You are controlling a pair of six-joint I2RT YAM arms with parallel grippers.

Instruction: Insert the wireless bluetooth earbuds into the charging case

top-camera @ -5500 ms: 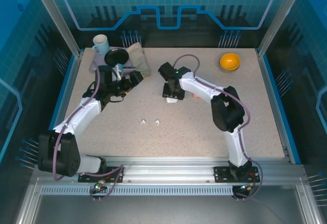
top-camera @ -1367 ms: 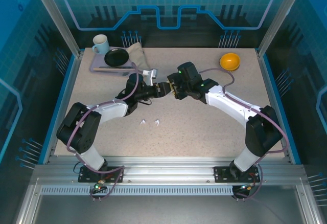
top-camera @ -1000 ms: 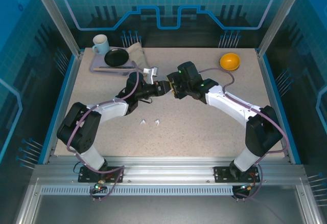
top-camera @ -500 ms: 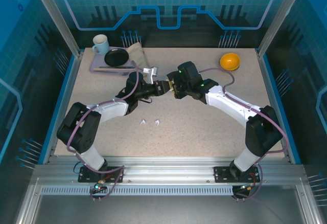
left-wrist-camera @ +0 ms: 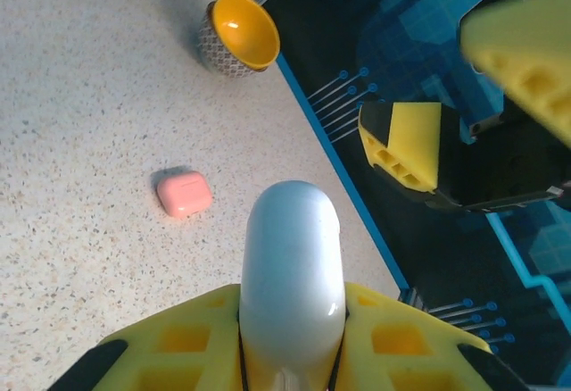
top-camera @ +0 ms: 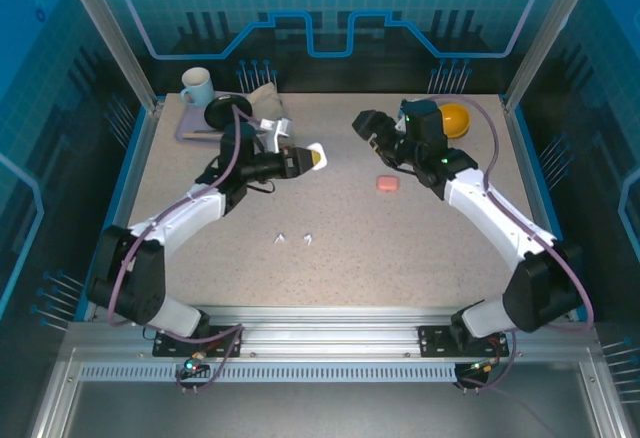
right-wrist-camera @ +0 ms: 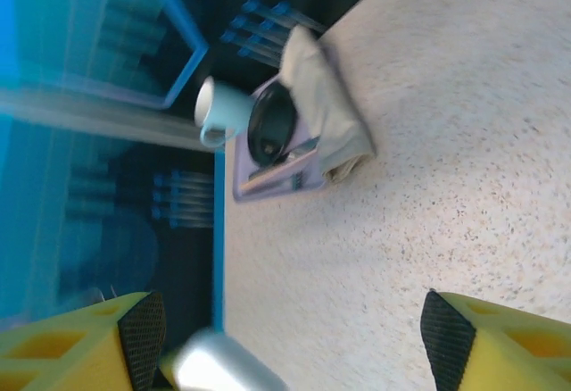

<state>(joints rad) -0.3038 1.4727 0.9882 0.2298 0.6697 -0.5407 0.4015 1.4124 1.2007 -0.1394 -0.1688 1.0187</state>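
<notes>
My left gripper (top-camera: 306, 158) is shut on a white charging case (top-camera: 315, 156), held above the table left of centre. In the left wrist view the case (left-wrist-camera: 293, 262) sticks out from between the yellow fingers (left-wrist-camera: 192, 337). A pink charging case (top-camera: 387, 184) lies shut on the table, also seen from the left wrist (left-wrist-camera: 184, 194). Two small white earbuds (top-camera: 280, 239) (top-camera: 307, 239) lie side by side near the table's middle front. My right gripper (top-camera: 372, 133) hangs open and empty at the far centre-right, apart from the white case (right-wrist-camera: 219, 366).
An orange bowl (top-camera: 455, 118) sits at the far right behind the right arm. A lilac tray (top-camera: 192, 130) at the far left carries a black plate (top-camera: 222, 110), with a pale mug (top-camera: 196, 85) and a folded cloth (top-camera: 268, 103) beside it.
The right gripper opened, let go of the white case and drew back to the far right. The left arm pulled left with the case. The pink case now lies uncovered.
</notes>
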